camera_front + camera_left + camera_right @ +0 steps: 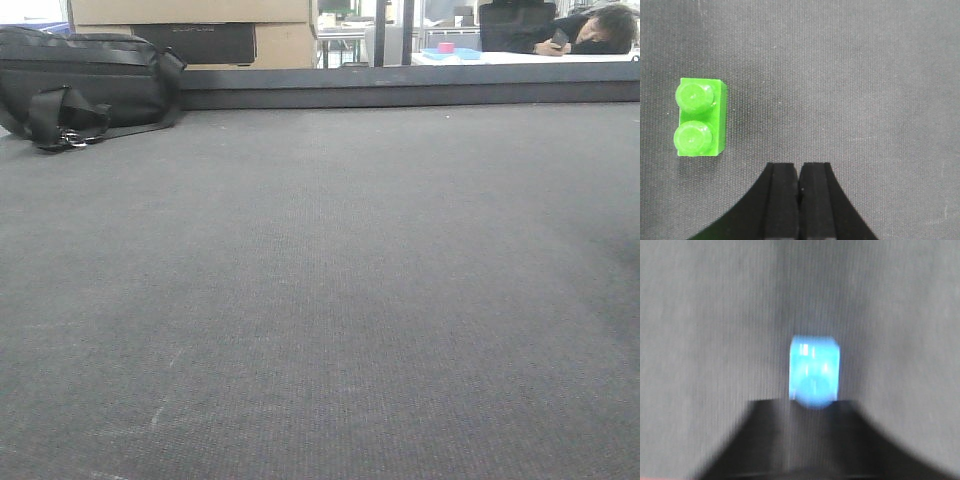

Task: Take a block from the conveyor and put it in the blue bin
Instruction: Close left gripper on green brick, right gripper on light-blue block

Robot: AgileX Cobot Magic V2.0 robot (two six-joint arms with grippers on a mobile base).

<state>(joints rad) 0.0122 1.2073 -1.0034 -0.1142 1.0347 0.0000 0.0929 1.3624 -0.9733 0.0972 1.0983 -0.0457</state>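
The conveyor (320, 300) is a wide dark grey woven belt that fills the front view; neither gripper shows there. In the left wrist view a green block (700, 117) with two studs lies on the belt, up and to the left of my left gripper (799, 167). That gripper is shut with nothing in it, and the block is well clear of its fingers. The right wrist view is blurred. In it a blue block (815, 372) sits between the tips of my right gripper (815, 402), which looks shut on it. The blue bin is out of view.
A black bag (85, 80) lies at the belt's far left edge, with cardboard boxes (200, 30) behind it. A dark rail (420, 90) bounds the far side. Beyond it, a person (590, 30) leans on a white table bearing a blue tray (455, 53).
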